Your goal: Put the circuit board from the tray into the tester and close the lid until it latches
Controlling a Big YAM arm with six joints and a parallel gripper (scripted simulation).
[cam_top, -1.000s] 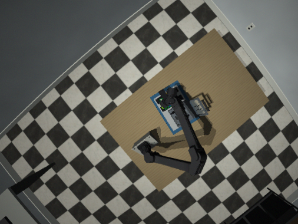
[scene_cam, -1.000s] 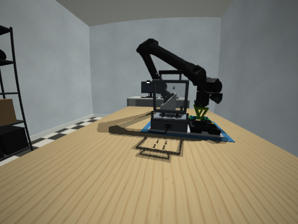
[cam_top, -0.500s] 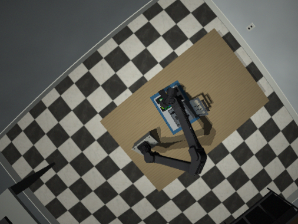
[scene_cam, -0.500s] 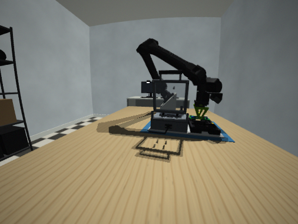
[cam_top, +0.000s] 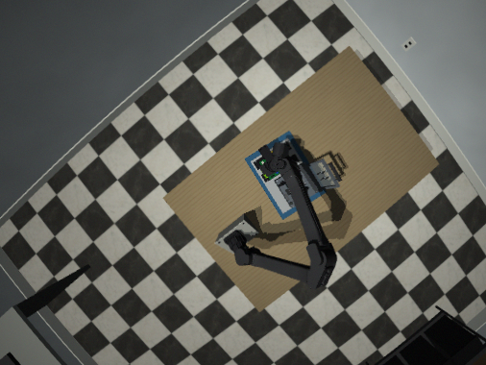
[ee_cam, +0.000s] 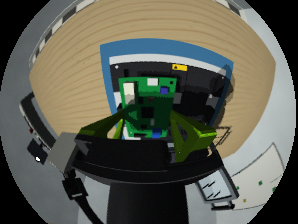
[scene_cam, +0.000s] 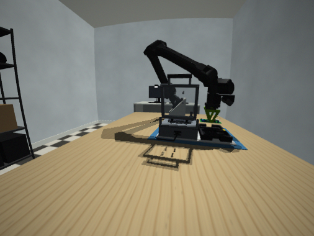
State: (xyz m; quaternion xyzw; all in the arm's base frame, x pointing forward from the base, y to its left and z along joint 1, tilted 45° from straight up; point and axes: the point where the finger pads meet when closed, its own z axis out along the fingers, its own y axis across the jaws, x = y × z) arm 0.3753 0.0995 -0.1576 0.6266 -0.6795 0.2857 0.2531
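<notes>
So from the top view, the black arm (cam_top: 303, 206) reached out over the blue mat (cam_top: 283, 214) (scene_cam: 241, 145) (ee_cam: 105, 62) on the wooden desk (cam_top: 360, 106) (scene_cam: 155, 199) (ee_cam: 190, 30), and its wrist end blocked a good chunk of the stuff below. A bit of green from the circuit board (cam_top: 270, 177) (scene_cam: 205, 120) (ee_cam: 162, 112) poked out next to it. The tester's lid (cam_top: 325, 174) (scene_cam: 197, 100) (ee_cam: 217, 185) showed off to one side of the mat.

In the exterior view you could see the board hanging pretty much level in the air, higher than the black tray (scene_cam: 214, 133) (ee_cam: 187, 82), with the green fingers of the gripper (scene_cam: 212, 119) (ee_cam: 147, 113) coming down onto it. The tester (scene_cam: 178, 130) sat just beside the tray, its lid standing upright with the handle (scene_cam: 179, 76) on top. So yeah, the board wasn't in the tester.

The wrist view had the gripper's fingers fairly wide apart but clamped on the board, one at each long edge. The board was face up, with a big white connector (ee_cam: 129, 92) near one corner and the tray partly hidden under it.

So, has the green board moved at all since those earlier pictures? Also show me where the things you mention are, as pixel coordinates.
Yes, up: the green board (cam_top: 272, 177) (scene_cam: 210, 121) (ee_cam: 161, 109) now hangs higher above the black tray (cam_top: 288, 197) (scene_cam: 206, 134) (ee_cam: 191, 82) in the exterior view.
</notes>
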